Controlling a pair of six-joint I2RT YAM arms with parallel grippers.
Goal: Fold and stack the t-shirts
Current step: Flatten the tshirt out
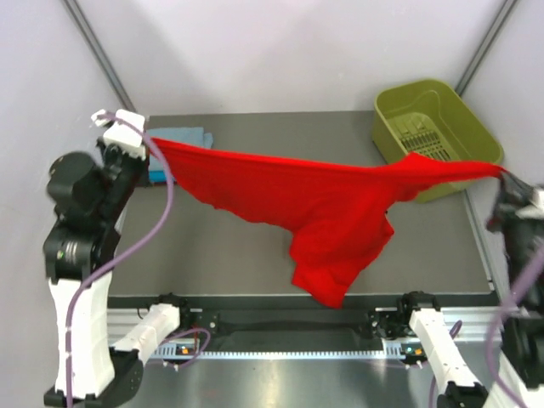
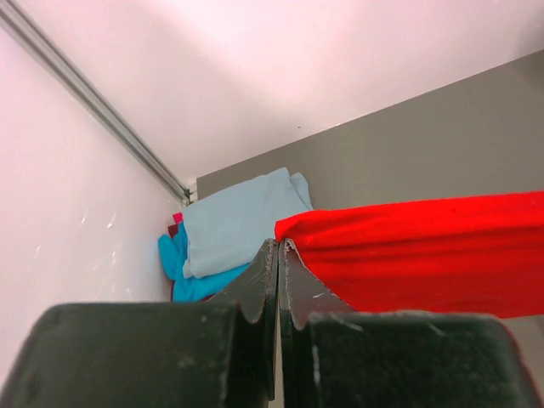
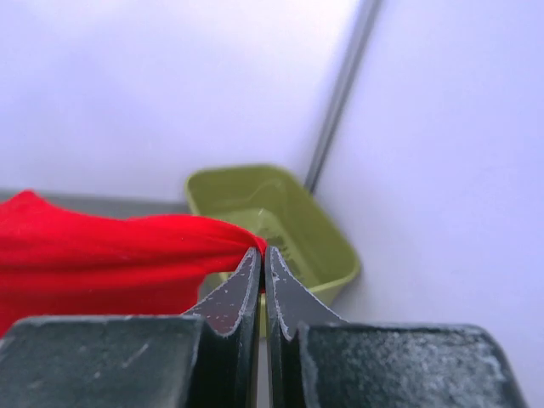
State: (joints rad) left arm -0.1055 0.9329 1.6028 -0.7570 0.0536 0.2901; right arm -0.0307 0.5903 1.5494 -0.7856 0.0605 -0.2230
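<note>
As the red t-shirt [image 1: 323, 204] hangs taut, left end effector [image 2: 279, 246] and right end effector [image 3: 262, 252] clamp it.

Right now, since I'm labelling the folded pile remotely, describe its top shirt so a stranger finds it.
Look to the grey table's far left corner, beyond the left gripper. Topmost there lies the pale grey-blue shirt, folded over a brighter turquoise shirt, unlike the red t-shirt stretched mid-air.

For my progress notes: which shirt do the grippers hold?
The red shirt, stretched between left gripper and right gripper; light blue shirt and turquoise shirt lie stacked on the table.
</note>
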